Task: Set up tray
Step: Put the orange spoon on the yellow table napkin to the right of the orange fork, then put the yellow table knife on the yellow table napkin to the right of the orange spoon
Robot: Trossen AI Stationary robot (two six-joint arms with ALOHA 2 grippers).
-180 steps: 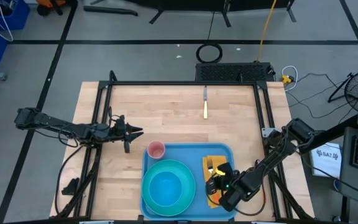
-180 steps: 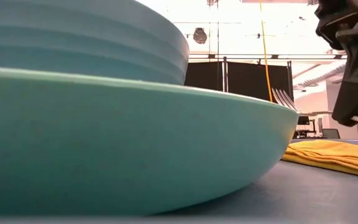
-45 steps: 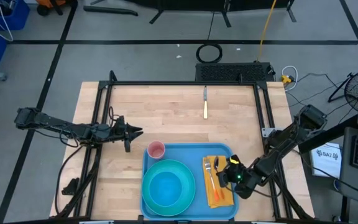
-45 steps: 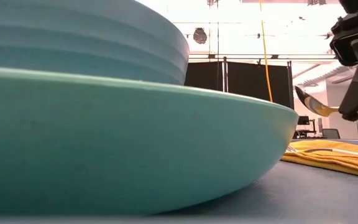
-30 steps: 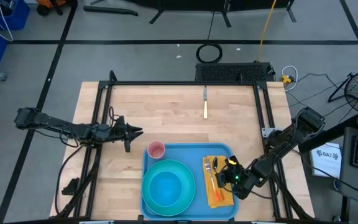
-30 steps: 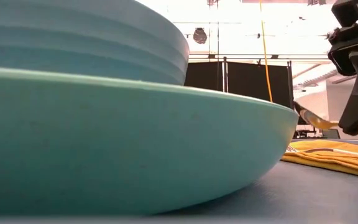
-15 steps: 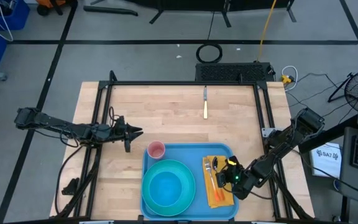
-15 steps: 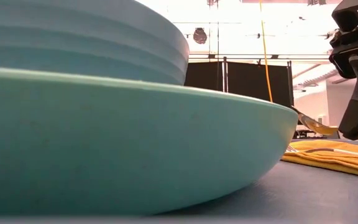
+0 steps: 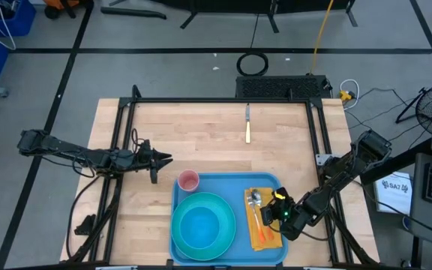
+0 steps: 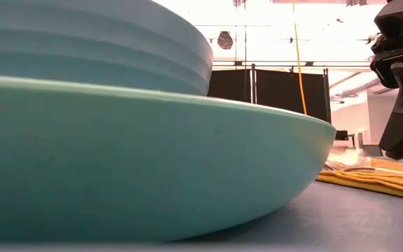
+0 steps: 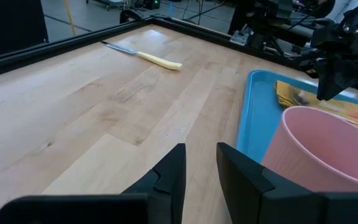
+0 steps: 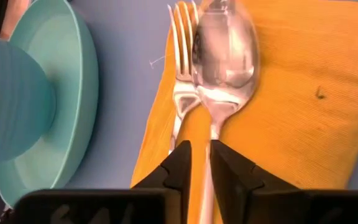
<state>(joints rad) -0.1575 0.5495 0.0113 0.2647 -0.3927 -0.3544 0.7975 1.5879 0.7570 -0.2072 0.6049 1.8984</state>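
Note:
The blue tray (image 9: 227,184) lies at the table's near edge. On it stand a teal plate (image 9: 203,223) with a blue bowl (image 9: 201,226) in it, a pink cup (image 9: 189,181) and a yellow napkin (image 9: 267,225). A fork (image 12: 180,59) and a spoon (image 12: 225,50) lie side by side on the napkin. My right gripper (image 12: 201,149) hovers low over the napkin's right part, opening around the spoon. My left gripper (image 9: 165,157) waits over the table left of the tray, its fingers a narrow gap apart, holding nothing. My right gripper is letting go of the spoon's handle (image 12: 205,144), parting its two fingers. They come from above at a slant and lie along the spoon. The spoon's bowl (image 12: 227,43) rests on the napkin next to the fork's tines.
A yellow-handled knife (image 9: 247,127) lies on the bare wood near the table's far edge. A black frame (image 9: 223,100) runs round the tabletop. Open wood stretches between the knife and the tray.
My right gripper has come down a little toward the napkin and is now opening around the spoon. The spoon's bowl, raised and tilted above the napkin a second ago, has sunk until it lies flat beside the fork.

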